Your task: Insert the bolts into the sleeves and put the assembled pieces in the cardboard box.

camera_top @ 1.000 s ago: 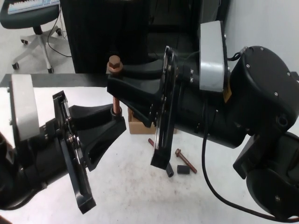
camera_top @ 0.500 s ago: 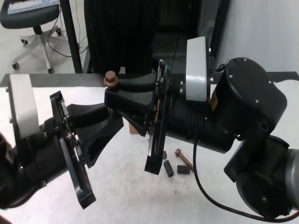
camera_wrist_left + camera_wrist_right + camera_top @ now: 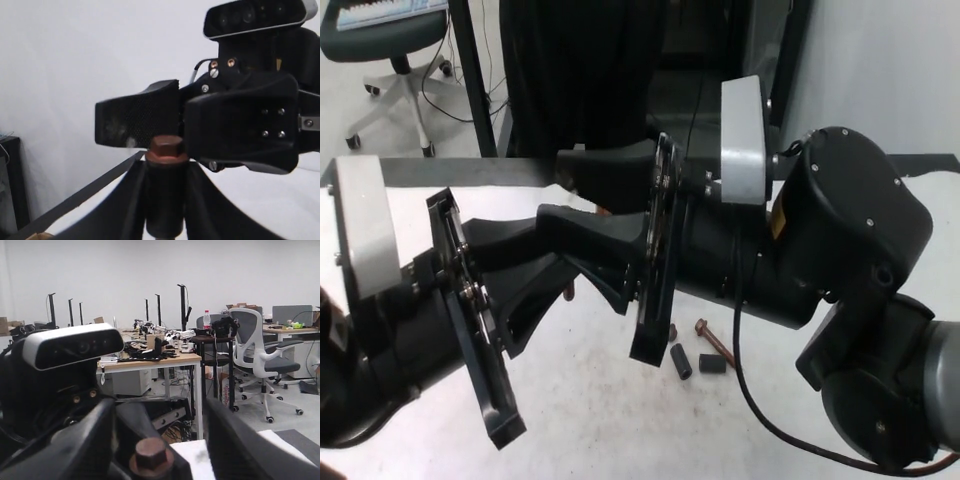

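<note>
Leftward, the left gripper [image 3: 163,216] clamps an upright black sleeve [image 3: 162,192] above the surface [image 3: 600,420], a copper hex-head bolt [image 3: 166,148] seated in it; the right gripper [image 3: 160,430], held level, gapes wide around that bolt's head.

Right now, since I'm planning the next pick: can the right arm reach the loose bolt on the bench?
Probably yes. The right end effector is open and grips nothing. The loose bolt lies uncovered on the bench close to that arm, beside two sleeves, with nothing over it.
</note>
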Controlling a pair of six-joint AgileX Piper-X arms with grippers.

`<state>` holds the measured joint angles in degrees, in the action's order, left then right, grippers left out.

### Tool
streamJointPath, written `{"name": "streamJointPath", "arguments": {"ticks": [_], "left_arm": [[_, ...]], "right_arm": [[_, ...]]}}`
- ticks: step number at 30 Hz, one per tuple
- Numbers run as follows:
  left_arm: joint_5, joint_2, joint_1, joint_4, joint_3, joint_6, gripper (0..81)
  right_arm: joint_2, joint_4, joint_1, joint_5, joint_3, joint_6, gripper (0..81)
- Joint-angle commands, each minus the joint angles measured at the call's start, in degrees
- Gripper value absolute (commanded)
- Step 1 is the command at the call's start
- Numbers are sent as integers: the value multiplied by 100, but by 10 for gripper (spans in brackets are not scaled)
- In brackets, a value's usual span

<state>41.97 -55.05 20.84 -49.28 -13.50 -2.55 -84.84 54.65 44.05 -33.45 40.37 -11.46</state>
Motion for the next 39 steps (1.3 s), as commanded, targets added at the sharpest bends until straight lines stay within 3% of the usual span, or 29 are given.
{"name": "streamJointPath", "arguments": {"ticks": [1, 6, 8, 11, 14, 15, 20, 24, 27, 31, 34, 37, 39], "left_arm": [[22, 51, 18, -114, -63, 0, 3], [22, 51, 18, -114, -63, 0, 3], [13, 51, 18, -102, -63, 0, 3], [10, 51, 18, -57, -63, 0, 3], [-312, 51, 18, -58, -74, 0, 3], [-453, 51, 18, -13, -85, 0, 3], [-729, -29, 18, 1866, -740, -96, 3], [-1042, -532, 18, 3938, -2013, 113, 3], [-1191, -1253, 18, 5078, -3069, 306, 3], [-1190, -2528, 52, 6213, -4450, 304, 3], [-1190, -3320, 152, 6685, -5319, 336, 3], [-1354, -3982, 345, 6844, -5918, 608, 3], [-1589, -4414, 471, 6950, -6268, 609, 3]], "right_arm": [[2, 79, -19, 57, -12, -96, 521], [14, 596, -151, 55, -12, -96, 517], [14, 971, -265, 226, -12, -218, 479], [14, 1560, -494, 654, -12, -462, 331], [14, 1859, -802, 766, -12, -505, 34], [14, 1914, -903, 791, -12, -636, 3], [22, 1933, -1341, 718, -12, -1875, 8], [153, 1723, -1626, 215, -12, -2045, 8], [424, 479, -1784, -164, -12, -1821, 8], [982, -2757, -1909, 64, -12, -392, 8], [1410, -5254, -1929, 1380, -12, 766, 8], [1715, -7046, -1961, 2920, -12, 889, 8], [1871, -7840, -2011, 3213, -12, 993, 8]]}}
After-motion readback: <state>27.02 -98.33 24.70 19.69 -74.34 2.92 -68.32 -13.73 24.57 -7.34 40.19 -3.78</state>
